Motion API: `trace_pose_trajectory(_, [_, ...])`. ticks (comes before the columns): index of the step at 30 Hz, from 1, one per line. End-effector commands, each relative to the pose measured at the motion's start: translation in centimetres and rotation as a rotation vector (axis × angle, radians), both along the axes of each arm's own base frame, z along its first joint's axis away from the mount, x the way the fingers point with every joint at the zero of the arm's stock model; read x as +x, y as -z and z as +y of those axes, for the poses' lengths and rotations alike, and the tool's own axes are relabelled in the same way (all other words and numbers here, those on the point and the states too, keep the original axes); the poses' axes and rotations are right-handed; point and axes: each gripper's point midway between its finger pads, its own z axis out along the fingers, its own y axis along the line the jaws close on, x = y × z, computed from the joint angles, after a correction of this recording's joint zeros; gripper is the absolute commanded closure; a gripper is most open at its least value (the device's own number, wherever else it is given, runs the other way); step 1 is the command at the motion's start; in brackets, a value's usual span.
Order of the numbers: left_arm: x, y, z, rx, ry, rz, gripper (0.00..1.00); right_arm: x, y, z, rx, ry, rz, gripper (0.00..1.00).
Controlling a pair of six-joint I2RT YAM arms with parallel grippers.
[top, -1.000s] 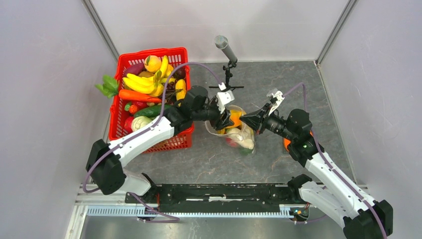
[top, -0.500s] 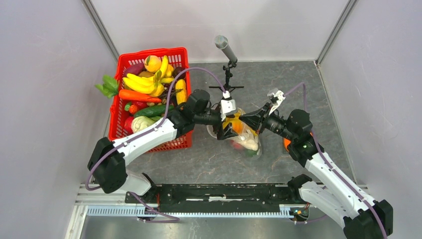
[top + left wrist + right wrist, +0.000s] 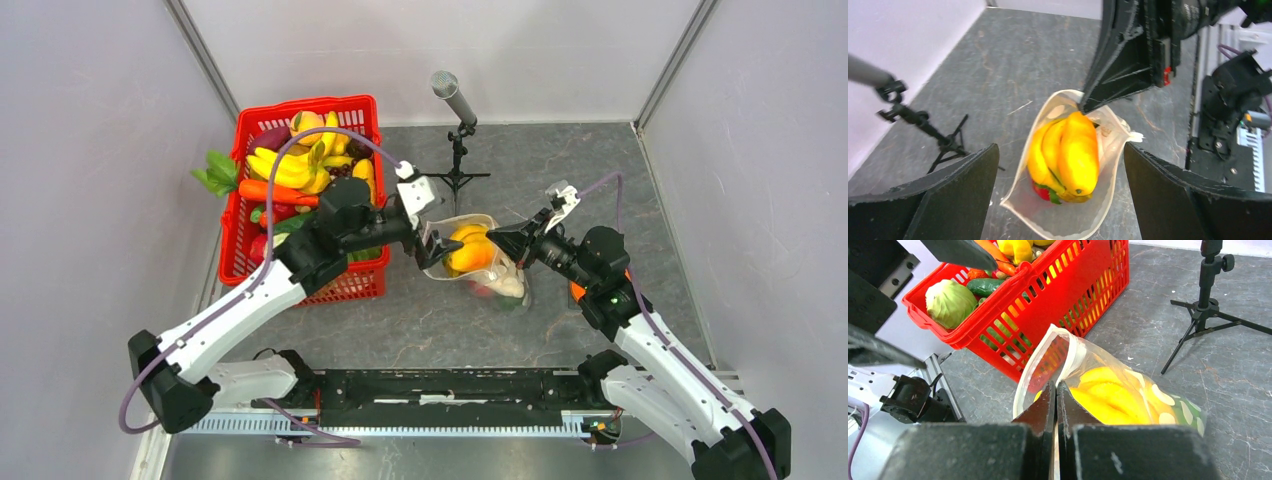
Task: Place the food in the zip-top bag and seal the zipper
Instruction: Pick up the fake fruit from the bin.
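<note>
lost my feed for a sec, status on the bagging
Right gripper shut on zip-top bag rim. Left gripper open, empty, facing its mouth. Yellow food inside, bag unsealed. Nothing blocking.

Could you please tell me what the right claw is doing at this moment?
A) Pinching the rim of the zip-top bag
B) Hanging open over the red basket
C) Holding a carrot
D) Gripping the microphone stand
A: in the right wrist view the right claw is shut on the rim of the zip-top bag, whose mouth stands open.
</note>
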Motion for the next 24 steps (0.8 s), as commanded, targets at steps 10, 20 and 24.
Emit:
trace_pose_trajectory(10, [6.5, -0.8, 9.9, -0.098, -0.678, 0.075, 0.00, 0.4, -2.1, -0.3, 0.049, 0.033, -0.063, 1.00])
trace_pose_trajectory(20, [10.7, 0.9, 16.7, -0.194, -0.997, 0.260, 0.02, 0.6, -1.8, -0.3, 0.046, 0.037, -0.056, 1.00])
trace_pose_trajectory(24, [12.0, 1.1, 17.1, -0.179, -1.013, 0.282, 0.03, 0.6, -1.8, -0.2, 0.046, 0.033, -0.053, 1.00])
